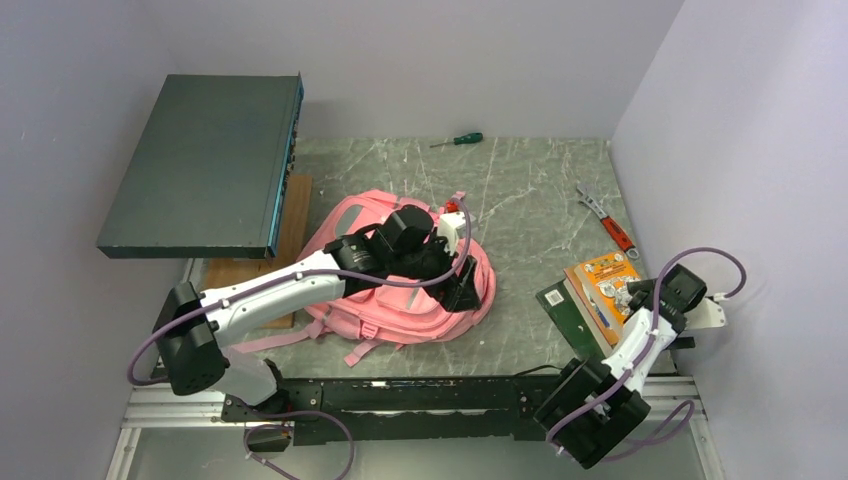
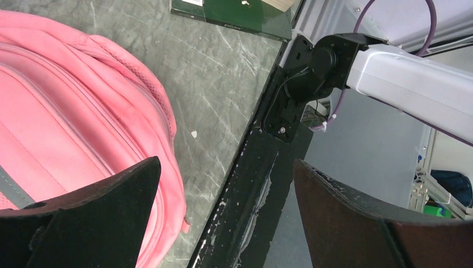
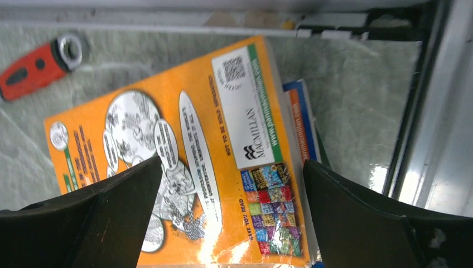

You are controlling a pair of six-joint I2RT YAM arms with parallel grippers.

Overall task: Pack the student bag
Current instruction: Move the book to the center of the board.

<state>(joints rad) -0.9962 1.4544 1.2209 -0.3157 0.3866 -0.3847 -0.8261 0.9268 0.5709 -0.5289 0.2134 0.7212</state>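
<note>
Top view: the pink student bag (image 1: 400, 312) lies flat on the marble table (image 1: 530, 190), left of centre. The left gripper (image 1: 462, 285) is over the bag's right edge, and the right gripper (image 1: 640, 297) is over a book stack (image 1: 598, 285) near the right wall. Left wrist: the left gripper's jaws are spread wide with nothing between them. The bag lies beneath the left finger, with bare table in the gap. Right wrist: the right gripper's jaws are spread wide above an orange paperback (image 3: 184, 139). A red-handled wrench (image 3: 33, 67) lies at upper left.
</note>
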